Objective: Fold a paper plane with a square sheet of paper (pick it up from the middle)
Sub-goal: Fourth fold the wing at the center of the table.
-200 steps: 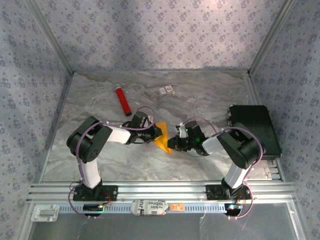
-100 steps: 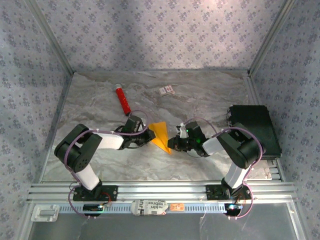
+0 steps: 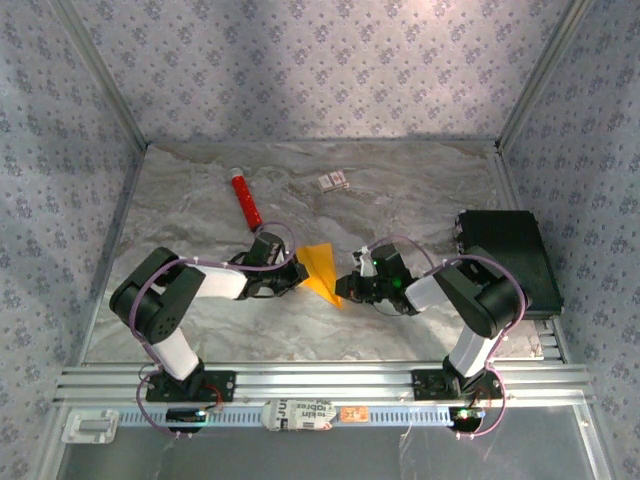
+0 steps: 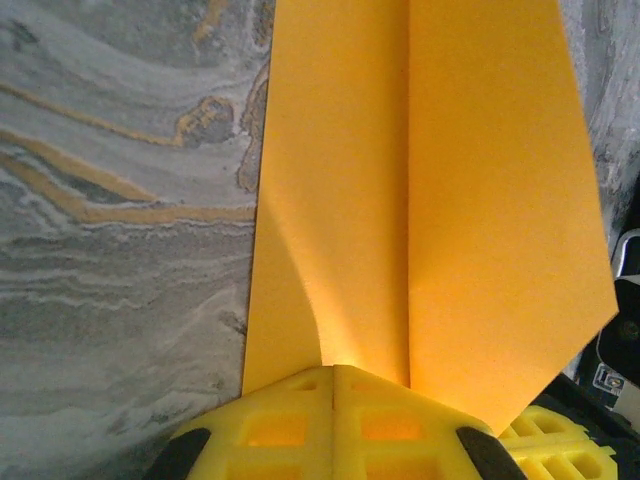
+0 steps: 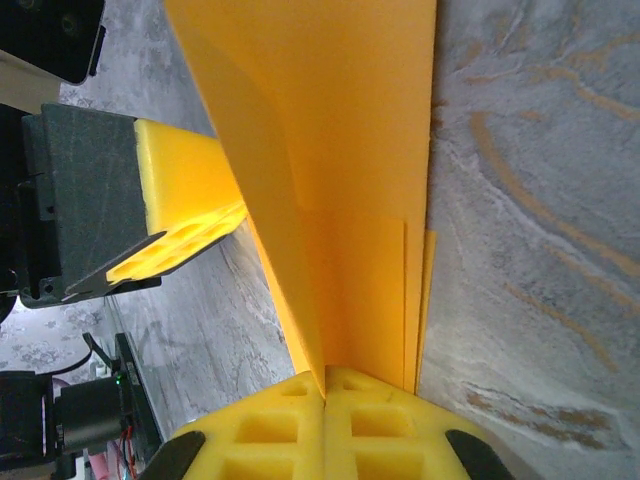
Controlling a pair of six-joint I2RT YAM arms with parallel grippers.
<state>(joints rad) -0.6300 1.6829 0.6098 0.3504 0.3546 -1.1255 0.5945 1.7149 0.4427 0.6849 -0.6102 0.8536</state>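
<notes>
The orange-yellow paper plane (image 3: 322, 268), a folded pointed shape, sits at the table's middle between both grippers. My left gripper (image 3: 298, 272) meets its left edge. In the left wrist view the paper plane (image 4: 450, 200) spreads ahead with a centre crease, and the left gripper (image 4: 335, 372) is shut, a raised layer running into the seam of its jaws. My right gripper (image 3: 345, 285) holds the near right tip. In the right wrist view the right gripper (image 5: 325, 378) is shut on an upright flap of the paper plane (image 5: 340, 150), with a left fingertip (image 5: 185, 215) just behind it.
A red tube (image 3: 246, 202) lies at the back left and a small white card (image 3: 333, 181) at the back middle. A black box (image 3: 508, 258) stands at the right edge. Patterned walls close in three sides, and an aluminium rail (image 3: 320, 380) runs along the near edge.
My left arm has moved slightly to the left, uncovering more of the paper, and its jaws have closed at the paper's left edge. The right arm has not moved.
</notes>
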